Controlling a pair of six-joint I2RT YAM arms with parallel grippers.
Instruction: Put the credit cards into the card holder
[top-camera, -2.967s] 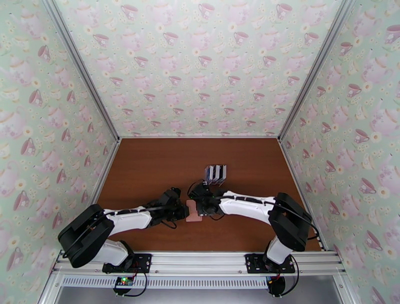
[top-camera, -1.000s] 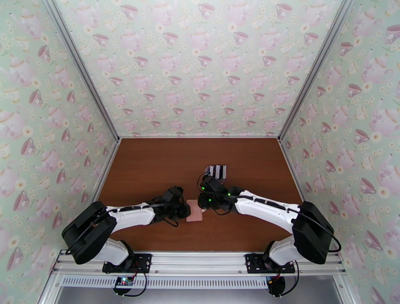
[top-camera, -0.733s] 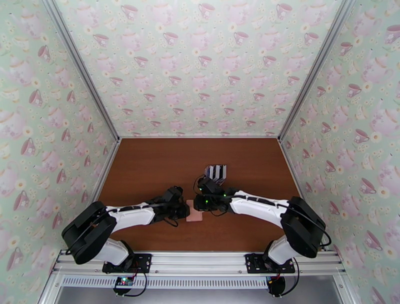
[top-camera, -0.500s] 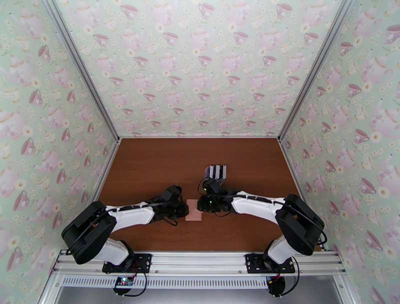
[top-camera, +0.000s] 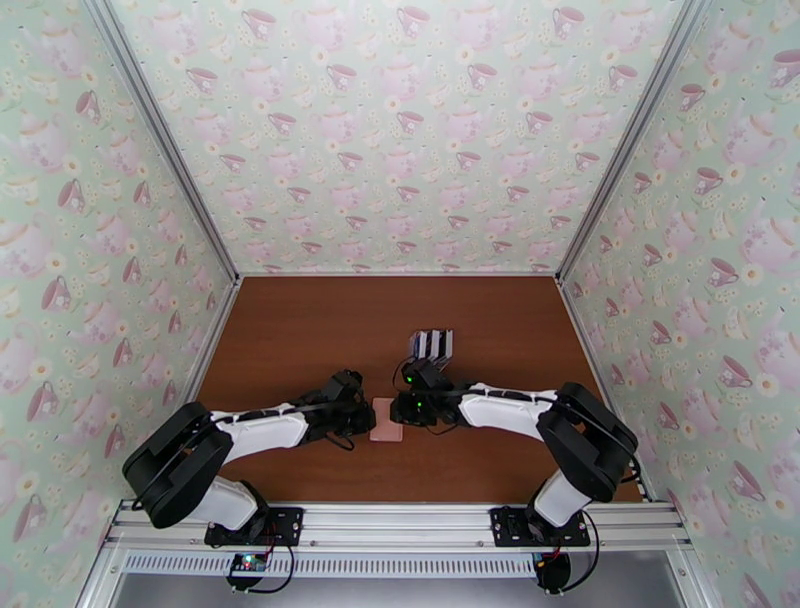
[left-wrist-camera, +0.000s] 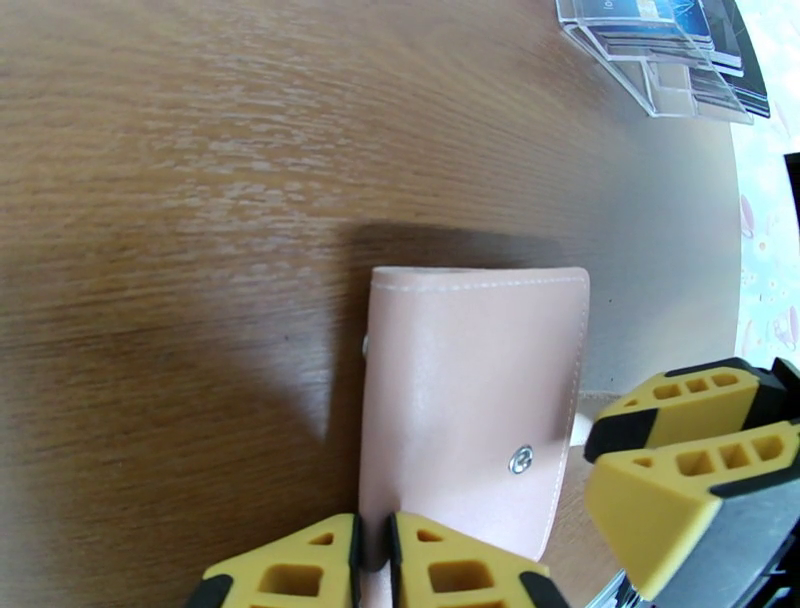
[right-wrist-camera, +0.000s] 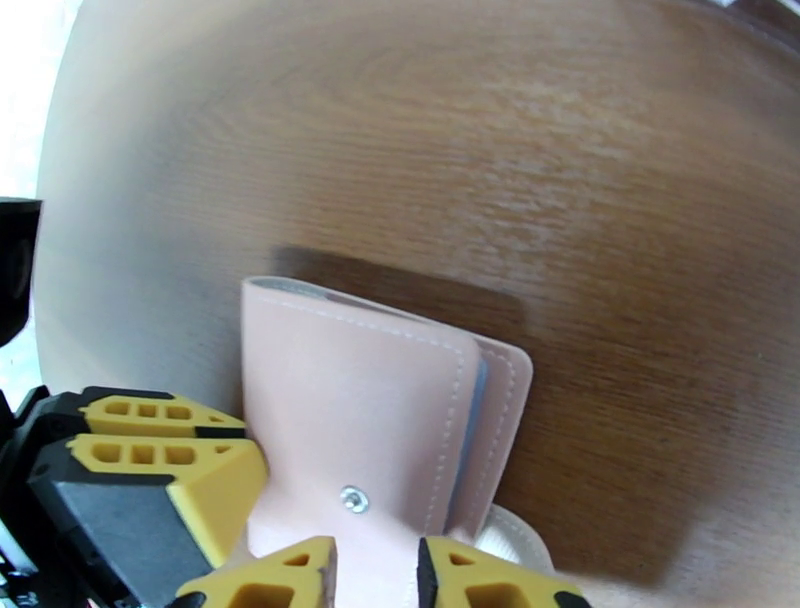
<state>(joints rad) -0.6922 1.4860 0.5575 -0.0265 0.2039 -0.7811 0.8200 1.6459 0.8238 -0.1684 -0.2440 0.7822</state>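
Note:
The pink card holder (top-camera: 386, 421) lies folded on the brown table, with both grippers at it. In the left wrist view my left gripper (left-wrist-camera: 372, 528) is shut on the near edge of the card holder (left-wrist-camera: 470, 390). My right gripper (right-wrist-camera: 376, 552) is open over the snap flap of the card holder (right-wrist-camera: 360, 400), whose pale blue inner edge shows at the right side. From above, the left gripper (top-camera: 364, 418) meets the holder from the left and the right gripper (top-camera: 404, 410) from the right. The credit cards (top-camera: 433, 344) stand in a clear rack behind it.
The clear card rack (left-wrist-camera: 655, 55) stands just behind the right gripper, close to its wrist. The enclosure's wallpapered walls and metal posts bound the table (top-camera: 300, 330) on three sides. Open brown tabletop stretches to the left and to the back.
The right gripper shifted slightly at the card holder's right side. The left gripper's fingers closed further on the holder's left edge.

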